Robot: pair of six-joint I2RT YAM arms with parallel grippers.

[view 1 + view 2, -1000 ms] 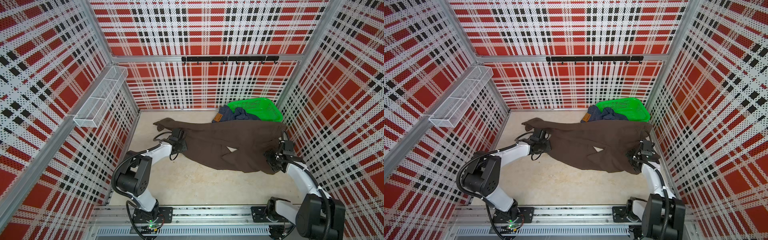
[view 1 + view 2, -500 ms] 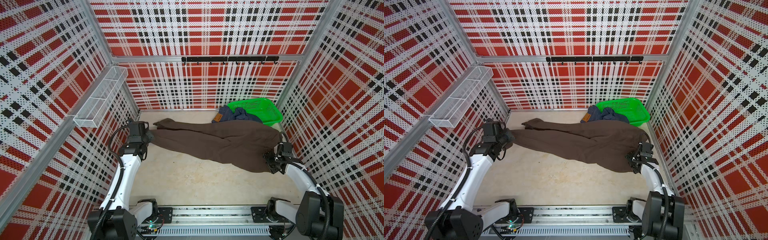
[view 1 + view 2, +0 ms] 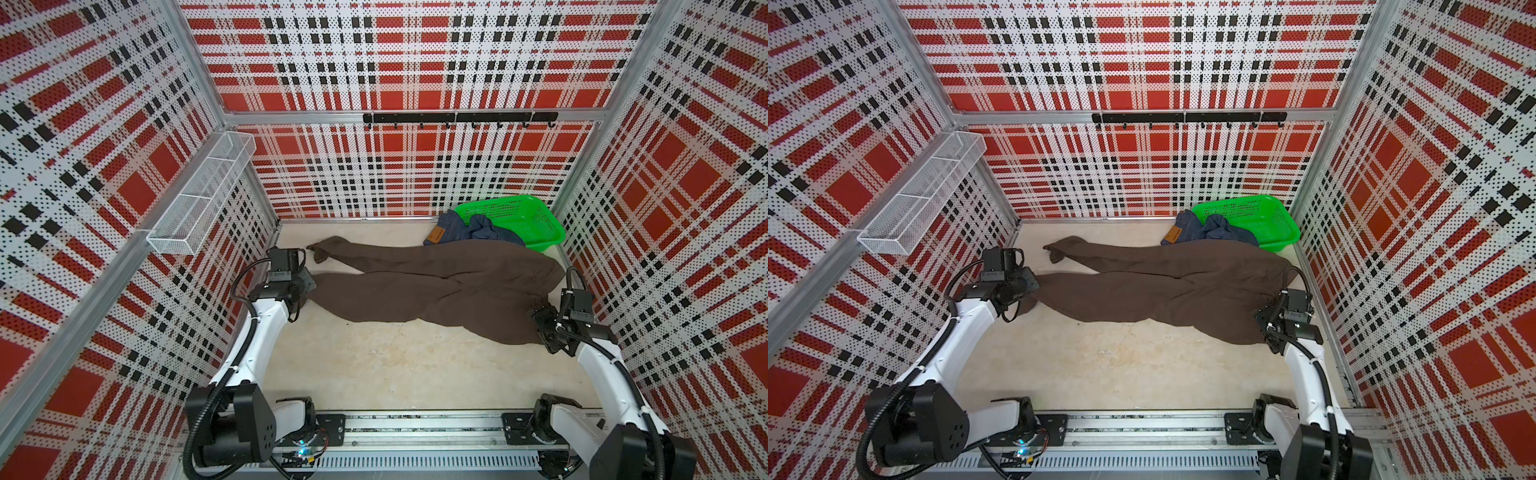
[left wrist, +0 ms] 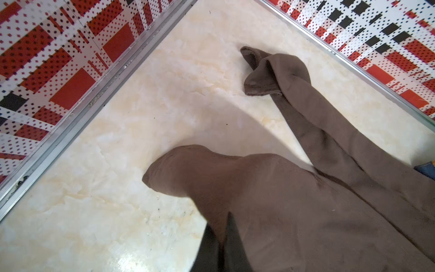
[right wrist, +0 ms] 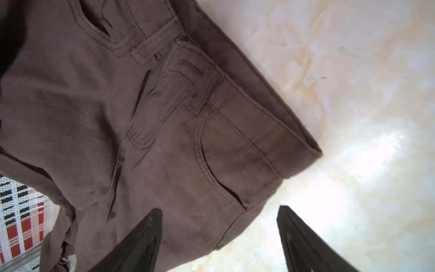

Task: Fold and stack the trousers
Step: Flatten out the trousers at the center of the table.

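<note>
We saw the dark brown trousers [image 3: 436,286] stretched flat on the pale table [image 3: 395,365], their long axis running side to side. The waistband lay toward the right wall and both legs pointed at the left wall, the far cuff crumpled. The left gripper [image 4: 219,226] was clamped on the near leg's cuff end. The right gripper [image 5: 219,210] hung with jaws spread at the waistband corner, one finger over fabric, one over bare table, grasping nothing. In the far right corner the green basket [image 3: 528,216] held part of the denim trousers [image 3: 478,230], which spilled over its rim, tan patch [image 3: 435,236] outward, touching the brown pair.
</note>
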